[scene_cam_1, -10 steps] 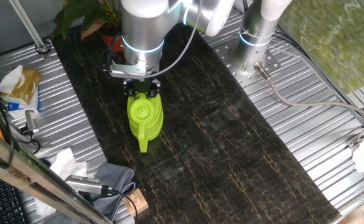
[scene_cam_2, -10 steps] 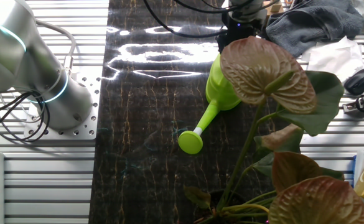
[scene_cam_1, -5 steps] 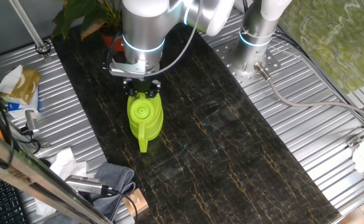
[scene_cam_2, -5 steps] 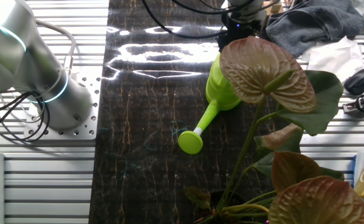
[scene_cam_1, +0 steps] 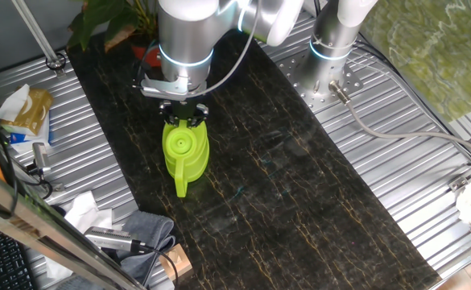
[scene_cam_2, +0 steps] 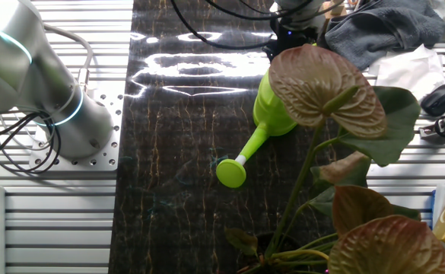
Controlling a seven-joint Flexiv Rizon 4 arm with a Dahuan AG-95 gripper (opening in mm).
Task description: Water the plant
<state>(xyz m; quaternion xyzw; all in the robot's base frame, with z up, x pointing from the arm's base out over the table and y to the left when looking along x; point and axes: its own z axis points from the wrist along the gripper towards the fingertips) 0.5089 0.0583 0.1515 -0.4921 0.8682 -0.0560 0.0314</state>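
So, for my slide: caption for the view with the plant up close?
Gripper at lime-green plastic watering can beside the red-leaved plant.

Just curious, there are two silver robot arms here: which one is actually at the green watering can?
The arm whose hand sits at the rear of the watering can. The other arm only stands on its base beside the dark mat, touching nothing.

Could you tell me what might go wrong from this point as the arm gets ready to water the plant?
The gripper sits at one end of the watering can, so the long spout could make the can swing or slip once lifted. The plant has broad leaves overhanging the can in the other fixed view; lifting or turning could knock them or tip the pot. If the can holds water, tilting early could wet the dark mat.
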